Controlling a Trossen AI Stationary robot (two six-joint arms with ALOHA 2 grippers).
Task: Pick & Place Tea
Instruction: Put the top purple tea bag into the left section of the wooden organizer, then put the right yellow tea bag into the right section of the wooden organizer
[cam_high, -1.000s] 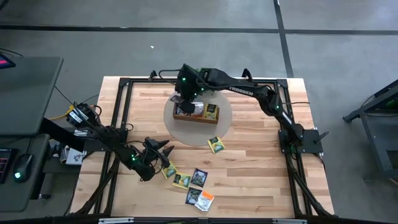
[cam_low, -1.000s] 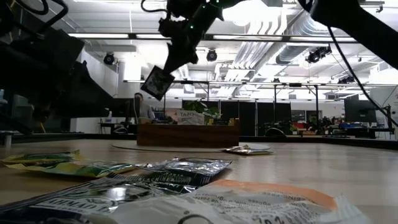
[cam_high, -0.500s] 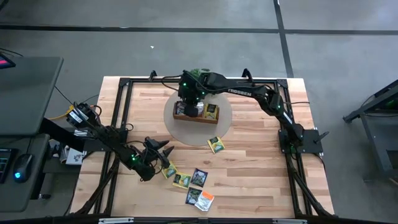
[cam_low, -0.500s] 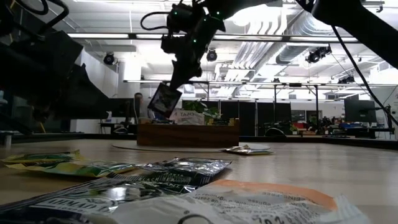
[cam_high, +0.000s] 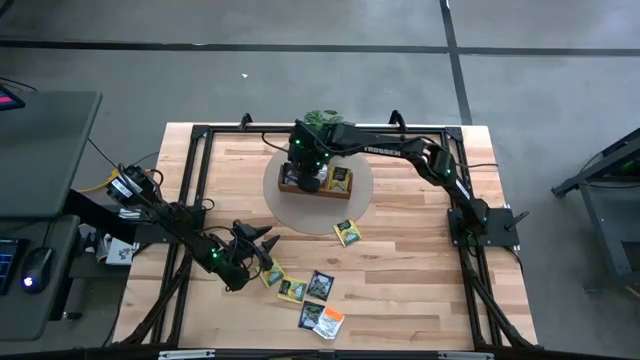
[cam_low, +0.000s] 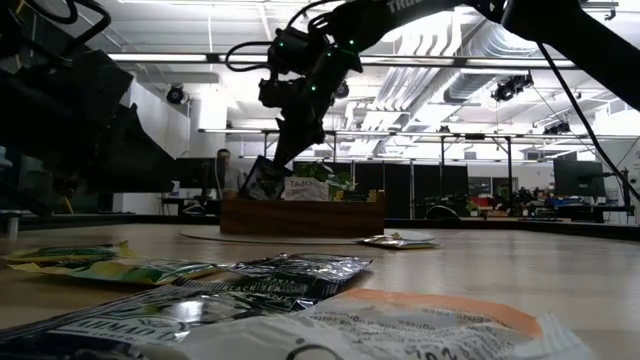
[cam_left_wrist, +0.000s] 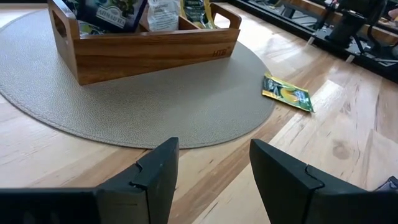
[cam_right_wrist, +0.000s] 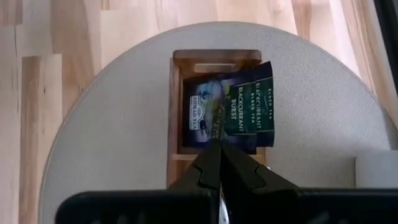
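Right claw (cam_low: 283, 158) pressed on a dark sachet (cam_low: 262, 180) — lower than a moment ago, down at the tray (cam_high: 315, 187), sachet hanging just beneath into its end compartment. Release looks next. Left claw (cam_high: 262, 247) spread, idle, loose sachets (cam_high: 310, 288) just beyond.

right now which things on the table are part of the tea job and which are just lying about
Part of the job:
- dark blackcurrant tea sachet pinched in the shut right tool
- loose flat tea sachets on the bare wood
- brown wooden compartment tray
- open left tool, waiting

Lying about:
- round grey mat
- small green potted plant
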